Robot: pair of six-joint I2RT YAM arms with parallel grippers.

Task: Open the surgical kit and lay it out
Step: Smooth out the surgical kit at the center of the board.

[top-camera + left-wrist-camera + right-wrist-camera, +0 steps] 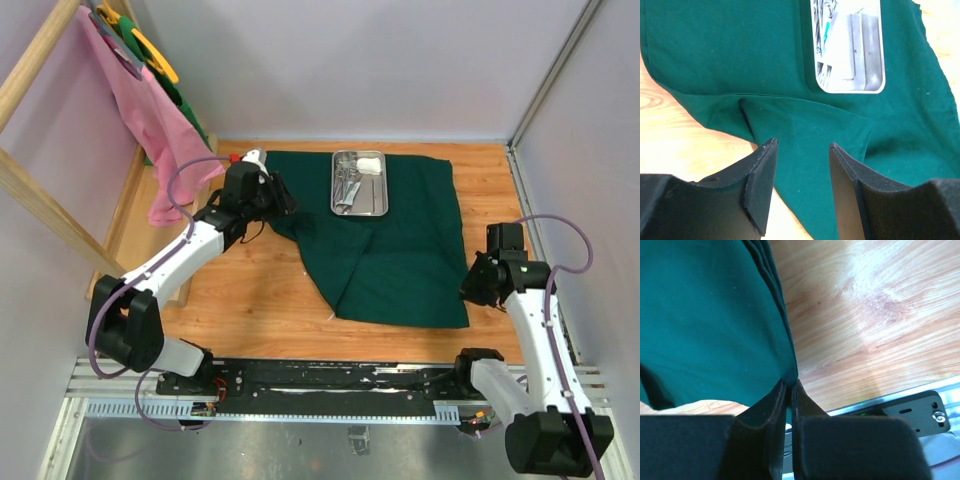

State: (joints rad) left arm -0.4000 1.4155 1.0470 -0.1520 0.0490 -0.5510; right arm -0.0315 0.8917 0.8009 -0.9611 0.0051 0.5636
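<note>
- Dark green cloth wrap: lies opened across the far and middle part of the wooden counter. Its far edge is straight. Its near left side runs slantwise down to a point, and a folded flap shows on the left half in the left wrist view.
- Steel tray: rectangular and shiny, it rests on the far middle of the wrap, long side running away from the arms. In the left wrist view it sits on the cloth beyond the fold.
- Thin steel instruments: bunched along the tray's left side. The individual pieces are too small to tell apart.
- White gauze wad: in the tray's far right corner.
- Left fingers: at the wrap's left edge, near the tray's left. The wrist view shows them spread apart with nothing between them, over the folded flap. Contact with the cloth cannot be told.
- Right fingers: at the wrap's near right corner. The wrist view shows them pressed together, pinching the cloth's layered edge above bare counter.
- Pink cloth: hangs from a wooden frame at the far left, well apart from the kit.
- Metal rail: carries both arm bases at the near edge.
</note>
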